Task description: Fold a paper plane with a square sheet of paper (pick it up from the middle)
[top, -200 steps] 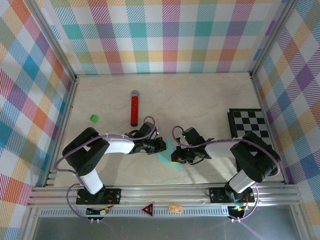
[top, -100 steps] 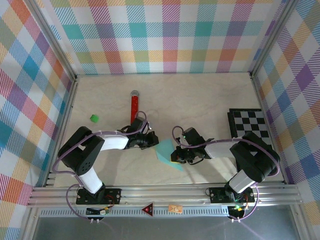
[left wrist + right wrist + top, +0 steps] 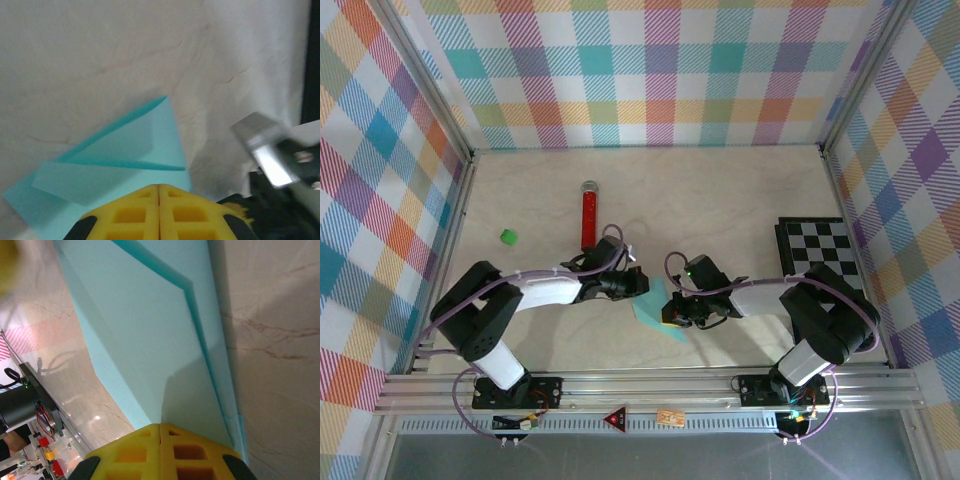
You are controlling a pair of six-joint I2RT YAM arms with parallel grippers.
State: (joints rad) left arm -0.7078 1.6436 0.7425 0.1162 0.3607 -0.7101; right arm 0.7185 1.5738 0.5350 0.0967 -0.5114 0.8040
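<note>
The left fingers (image 3: pixel 159 200), yellow and pressed together, sat at the bottom of the left wrist view, over the folded cyan paper (image 3: pixel 125 155). Half a second earlier they had stood further left, near its edge. The right fingers (image 3: pixel 160 447), likewise closed seam to seam, bore on the same thin, sharply creased, pointed sheet; whether they nipped it I cannot tell. From above, it lay low centre. The pale marbled bench (image 3: pixel 720 200) was open above, with a red tube (image 3: pixel 588 218) upper left and a checkered board (image 3: pixel 820 245) at the right edge.
</note>
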